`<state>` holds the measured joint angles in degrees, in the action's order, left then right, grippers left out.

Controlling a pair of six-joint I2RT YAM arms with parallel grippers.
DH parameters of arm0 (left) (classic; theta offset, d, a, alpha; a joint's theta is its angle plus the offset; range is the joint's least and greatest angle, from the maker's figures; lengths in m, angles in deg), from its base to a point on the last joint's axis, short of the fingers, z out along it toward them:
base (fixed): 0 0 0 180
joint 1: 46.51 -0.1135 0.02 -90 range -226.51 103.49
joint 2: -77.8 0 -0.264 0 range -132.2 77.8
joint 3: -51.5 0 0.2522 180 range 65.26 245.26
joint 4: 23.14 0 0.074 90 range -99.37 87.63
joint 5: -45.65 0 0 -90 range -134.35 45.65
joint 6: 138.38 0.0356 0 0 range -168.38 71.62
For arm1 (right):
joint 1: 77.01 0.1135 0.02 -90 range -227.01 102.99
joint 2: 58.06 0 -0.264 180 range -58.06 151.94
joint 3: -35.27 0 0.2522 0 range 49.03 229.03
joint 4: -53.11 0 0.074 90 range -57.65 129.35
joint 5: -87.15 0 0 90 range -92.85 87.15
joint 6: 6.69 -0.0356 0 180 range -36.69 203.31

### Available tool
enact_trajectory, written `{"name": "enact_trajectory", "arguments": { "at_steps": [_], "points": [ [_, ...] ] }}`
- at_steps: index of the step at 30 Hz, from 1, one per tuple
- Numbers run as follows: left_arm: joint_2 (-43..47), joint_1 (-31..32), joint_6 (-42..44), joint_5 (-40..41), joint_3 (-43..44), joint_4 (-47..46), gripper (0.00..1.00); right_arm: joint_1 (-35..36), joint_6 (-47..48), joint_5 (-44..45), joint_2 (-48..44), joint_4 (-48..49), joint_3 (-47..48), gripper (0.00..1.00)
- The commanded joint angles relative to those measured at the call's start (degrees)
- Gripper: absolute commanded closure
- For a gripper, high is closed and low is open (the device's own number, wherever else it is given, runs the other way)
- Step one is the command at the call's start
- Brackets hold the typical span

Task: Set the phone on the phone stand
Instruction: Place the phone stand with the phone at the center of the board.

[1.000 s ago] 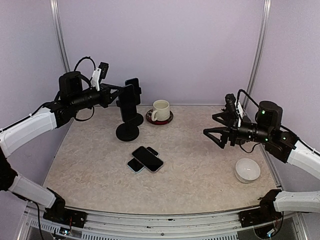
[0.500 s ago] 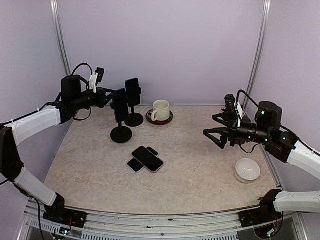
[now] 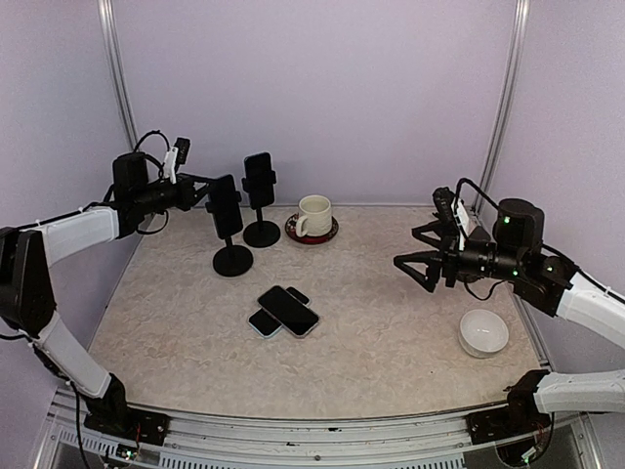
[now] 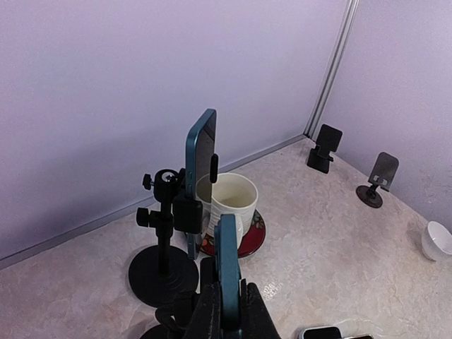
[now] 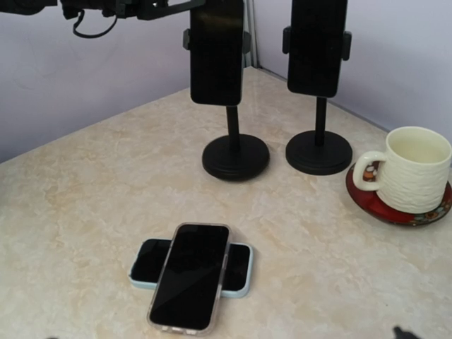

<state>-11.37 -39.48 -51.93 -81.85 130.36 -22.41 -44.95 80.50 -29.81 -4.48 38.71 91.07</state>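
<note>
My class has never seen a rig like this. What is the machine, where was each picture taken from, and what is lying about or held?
Two robot arms with two-finger grippers are bolted at a table's near edge. One picture looks down from above; the others come from cameras on each wrist. The left gripper is shut on a phone clamped in a stand; the right gripper hangs open, empty. Also there: a second stand carrying another phone, two stacked phones, a mug on a saucer, a bowl.
</note>
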Motion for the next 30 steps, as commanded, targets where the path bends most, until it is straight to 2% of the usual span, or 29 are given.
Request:
{"name": "enact_trajectory", "arguments": {
  "at_steps": [1,11,17,21,27,28,30],
  "points": [
    [-0.48,-1.26,0.22,-5.48,4.57,-7.45,1.0,-0.59,0.08,0.04,0.44,-0.29,-0.02,0.0],
    [-3.87,-2.32,1.3,-7.08,5.78,-4.55,1.0,-0.6,-0.09,0.24,-0.42,-0.41,-0.55,0.0],
    [-4.13,-2.29,1.74,-5.51,5.89,-3.2,0.88,-0.61,-0.18,0.56,-1.63,-0.88,-1.03,0.0],
    [-3.75,-2.31,1.42,-3.45,5.62,-2.91,0.71,-0.59,-0.33,0.55,-2.33,-0.93,-1.37,0.0],
    [-2.78,-2.31,0.09,-1.31,5.36,-3.03,0.69,-0.59,-0.44,0.72,-3.18,-1.18,-1.76,0.0],
    [-2.38,-2.28,-0.44,-0.89,5.2,-3.46,0.67,-0.59,-0.52,0.69,-3.16,-1.13,-1.83,0.0],
    [-1.33,-2.29,-1.75,-0.14,4.48,-4.63,0.57,-0.59,-0.62,0.44,-3.12,-1.15,-1.77,0.0]
  ]
}}
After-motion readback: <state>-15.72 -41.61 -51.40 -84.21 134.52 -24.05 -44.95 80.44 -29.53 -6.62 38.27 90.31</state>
